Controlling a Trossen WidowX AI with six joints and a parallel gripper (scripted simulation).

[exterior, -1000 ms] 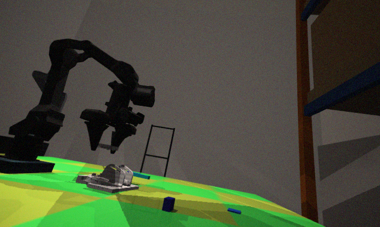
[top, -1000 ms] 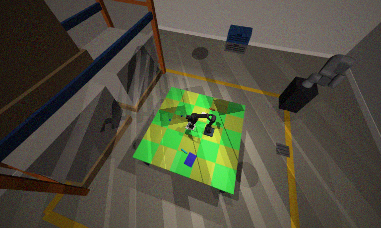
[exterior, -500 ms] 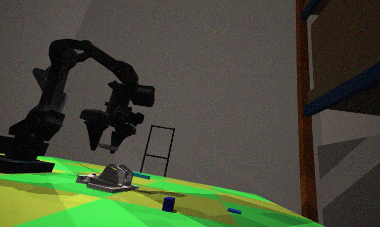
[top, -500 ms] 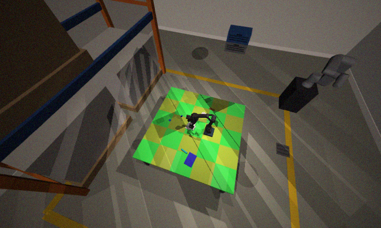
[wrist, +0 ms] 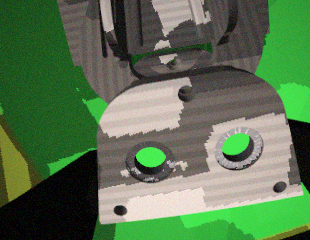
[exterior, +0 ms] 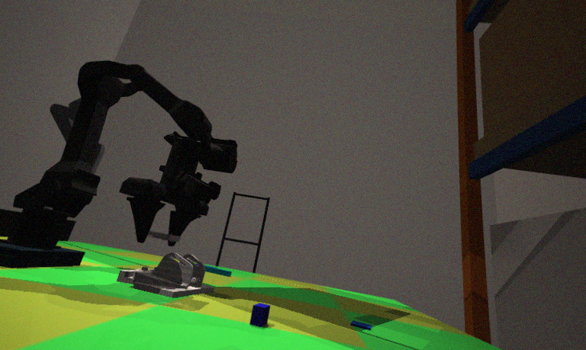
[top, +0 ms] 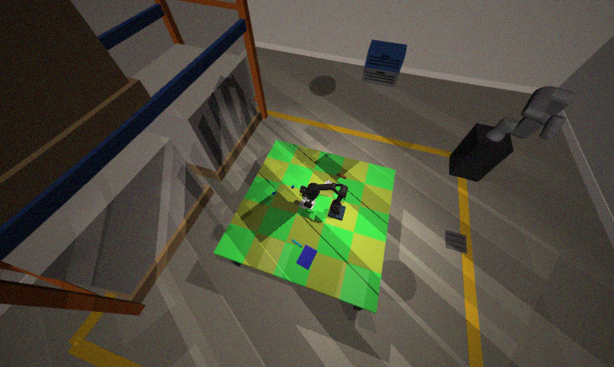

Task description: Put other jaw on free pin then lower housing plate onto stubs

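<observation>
Exterior view: housing plate (exterior: 160, 236) (wrist: 195, 165) clamped in end effector (top: 304, 192) (exterior: 157, 242), held above the metal base (exterior: 166, 281) (wrist: 85, 60) on the table (top: 366, 249) (exterior: 107, 325). Lowering stage judged in hand; stub holes to be aligned next, plate kept level.

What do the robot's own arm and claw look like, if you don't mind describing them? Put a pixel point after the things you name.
The arm (top: 326, 186) (exterior: 162, 91) is matte black, with chunky, angular links and rounded joints, on a dark blue-tinged base plate (exterior: 71, 258). The claw (top: 308, 204) (exterior: 156, 242) is black too, with two wedge-shaped fingers tapering to narrow tips. I see no cables or markings in this dim light.
</observation>
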